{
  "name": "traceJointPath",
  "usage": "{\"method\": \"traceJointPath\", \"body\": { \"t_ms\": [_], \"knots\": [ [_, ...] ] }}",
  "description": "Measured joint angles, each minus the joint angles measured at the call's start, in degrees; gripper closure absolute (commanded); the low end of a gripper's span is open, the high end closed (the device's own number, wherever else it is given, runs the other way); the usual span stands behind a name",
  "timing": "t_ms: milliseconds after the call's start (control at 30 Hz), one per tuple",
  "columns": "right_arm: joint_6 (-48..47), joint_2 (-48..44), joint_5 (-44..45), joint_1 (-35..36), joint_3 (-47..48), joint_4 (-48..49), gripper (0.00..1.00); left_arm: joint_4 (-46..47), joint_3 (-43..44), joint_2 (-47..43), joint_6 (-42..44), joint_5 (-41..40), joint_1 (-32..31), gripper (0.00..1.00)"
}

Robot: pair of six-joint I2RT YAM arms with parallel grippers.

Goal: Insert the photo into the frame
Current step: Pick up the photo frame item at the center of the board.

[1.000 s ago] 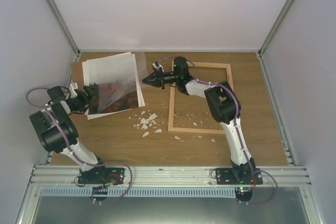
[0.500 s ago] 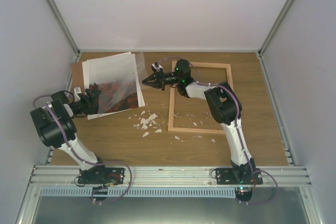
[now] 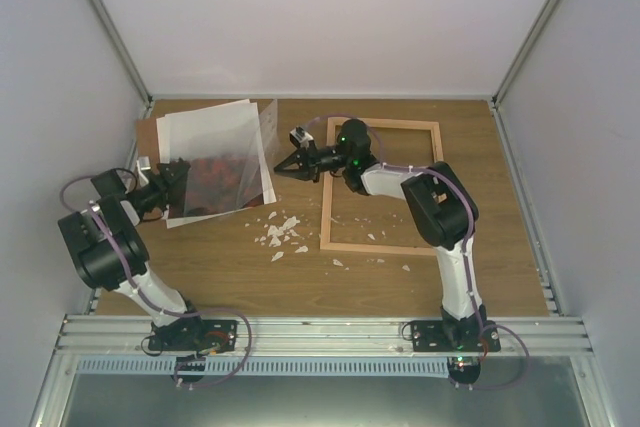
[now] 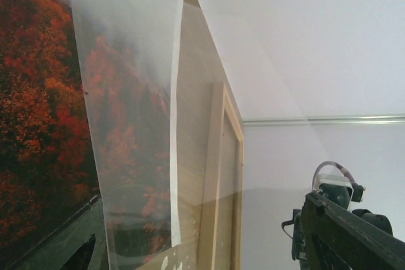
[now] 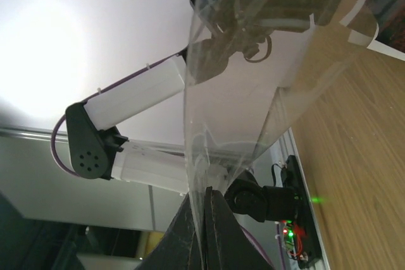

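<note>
The photo (image 3: 215, 175), red hills inside a white border, lies at the back left on the wooden table; the left wrist view shows it close up (image 4: 38, 112). A clear sheet (image 3: 235, 142) arches over it, lifted at its right edge, where my right gripper (image 3: 283, 164) is shut on it. In the right wrist view the pinch (image 5: 204, 202) is plain, with the sheet (image 5: 253, 93) rising above it. My left gripper (image 3: 172, 185) sits at the photo's lower left corner with its fingers apart. The light wooden frame (image 3: 326, 187) lies flat, right of centre.
A brown backing board (image 3: 148, 132) pokes out from under the photo at the back left. Small white scraps (image 3: 280, 232) are scattered between the photo and the frame, with a few more near the frame's front rail (image 3: 370, 247). White enclosure walls stand on three sides.
My left gripper has turned slightly at the photo's lower left corner. My right gripper has shifted slightly toward the front with the clear sheet still pinched, and its elbow has swung right.
</note>
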Motion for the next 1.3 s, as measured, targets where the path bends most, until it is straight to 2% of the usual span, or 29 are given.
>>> {"method": "traceJointPath", "body": {
  "t_ms": [233,400,533,867,1033,1300],
  "knots": [
    [-4.81,-0.76,-0.31,-0.35,-1.11,-5.4,0.99,-3.34,-0.83,1.49,5.03,-3.1,0.17,0.13],
    [-2.67,-0.66,-0.31,-0.92,-1.05,-3.43,0.99,-9.09,-0.76,6.27,10.56,-4.33,0.2,0.11],
    [-0.13,-0.63,-0.26,-1.03,-0.85,-0.74,0.99,-10.25,-0.76,6.01,13.51,-3.96,0.31,0.12],
    [3.21,-0.63,0.0,-0.87,-1.77,4.68,0.99,-7.85,-4.11,5.25,11.13,0.2,0.09,0.19],
    [3.02,-0.63,-0.61,-0.28,-4.61,5.42,0.99,-4.48,-4.79,4.74,7.67,3.04,-0.72,0.32],
    [-0.2,-1.77,-1.46,-0.04,-8.22,4.17,0.98,-2.43,-4.94,0.48,5.05,5.18,-0.96,0.64]
  ]
}}
